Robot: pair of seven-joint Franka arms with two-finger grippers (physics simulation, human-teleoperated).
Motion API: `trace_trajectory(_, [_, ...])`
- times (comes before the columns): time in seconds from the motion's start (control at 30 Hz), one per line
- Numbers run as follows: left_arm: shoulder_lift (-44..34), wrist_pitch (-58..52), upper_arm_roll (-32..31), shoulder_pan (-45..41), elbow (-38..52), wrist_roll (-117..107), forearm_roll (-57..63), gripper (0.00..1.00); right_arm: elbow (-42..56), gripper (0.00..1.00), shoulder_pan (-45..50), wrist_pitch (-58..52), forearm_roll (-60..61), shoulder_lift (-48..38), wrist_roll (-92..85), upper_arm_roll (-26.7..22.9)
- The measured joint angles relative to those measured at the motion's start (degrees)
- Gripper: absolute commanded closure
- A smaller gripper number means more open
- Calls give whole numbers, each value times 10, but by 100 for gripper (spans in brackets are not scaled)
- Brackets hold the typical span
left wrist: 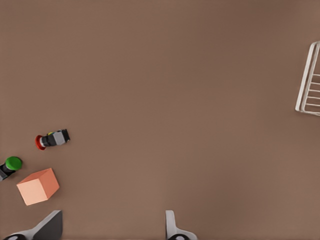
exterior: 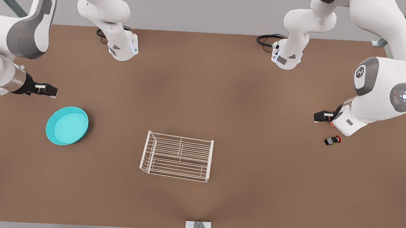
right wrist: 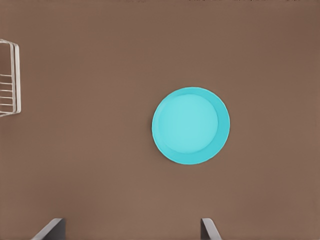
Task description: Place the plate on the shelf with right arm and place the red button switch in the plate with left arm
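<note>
The cyan plate (exterior: 67, 125) (right wrist: 190, 125) lies flat on the brown table at the front view's left. My right gripper (exterior: 49, 90) (right wrist: 130, 232) hovers open just behind it, holding nothing. The white wire shelf (exterior: 178, 157) (left wrist: 310, 80) (right wrist: 10, 77) stands near the table's middle front. On its side at the front view's right lies the red button switch (exterior: 331, 140) (left wrist: 52, 139). My left gripper (exterior: 319, 116) (left wrist: 110, 232) hangs open a little behind that switch, apart from it.
A green-capped switch (left wrist: 10, 166) and an orange cube (left wrist: 38, 186) sit close to the red switch, under the left arm. Both arm bases (exterior: 123, 47) stand at the table's back edge, each with a black cable.
</note>
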Motion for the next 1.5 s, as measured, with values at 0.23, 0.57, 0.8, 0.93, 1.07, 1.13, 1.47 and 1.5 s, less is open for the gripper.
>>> trace_trajectory(0.23, [4, -10, -3, 0, 1, -7, -6, 0, 25, 0, -130, 31, 18, 158, -51, -4])
trace_trajectory(0.57, [4, -17, -2, 2, 1, -13, -7, 0, -142, 0, -222, 242, 63, 219, -149, -5])
trace_trajectory(0.8, [4, -18, -2, 2, 1, -15, -6, 0, -231, 0, -253, 404, 69, 222, -197, -5])
trace_trajectory(0.93, [4, -19, -2, 2, 2, -16, -6, 0, -242, 0, -257, 452, 90, 236, -217, -4])
trace_trajectory(1.07, [4, -18, -2, 2, 2, -17, -5, 0, -237, 0, -256, 477, 128, 253, -232, -3])
trace_trajectory(1.13, [4, -18, -2, 2, 2, -17, -5, 0, -235, 0, -256, 485, 140, 260, -238, -3])
trace_trajectory(1.47, [4, -18, -2, 1, 2, -18, -4, 0, -235, 30, -256, 500, 156, 273, -262, -3])
trace_trajectory(1.5, [4, -18, -2, 1, 2, -18, -4, 0, -235, 33, -256, 501, 156, 274, -263, -3])
